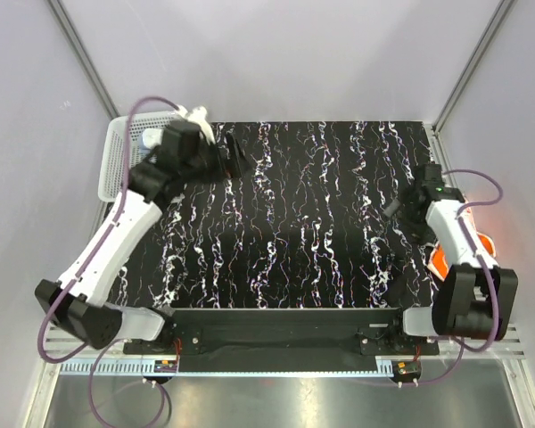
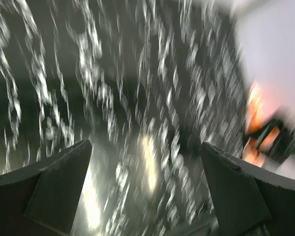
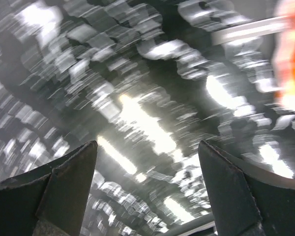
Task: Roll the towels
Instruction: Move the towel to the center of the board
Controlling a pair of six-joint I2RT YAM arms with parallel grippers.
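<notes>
Overhead, 1 black white-veined table (image 1: 294, 232) fills the view, and 2 arms reach over it. The left arm (image 1: 116, 236) stretches toward 10 o'clock, and the right arm (image 1: 455, 227) is folded at 3 o'clock. 1 white perforated basket (image 1: 114, 156) sits at the 10 o'clock corner, partly under the left arm. 1 orange towel (image 1: 438, 260) lies at 4 o'clock by the table's right edge, partly hidden under the right arm. The left gripper (image 1: 234, 160) is spread wide and holds nothing. The right gripper (image 1: 394, 209) is likewise released, with only blurred tabletop between its fingers.
</notes>
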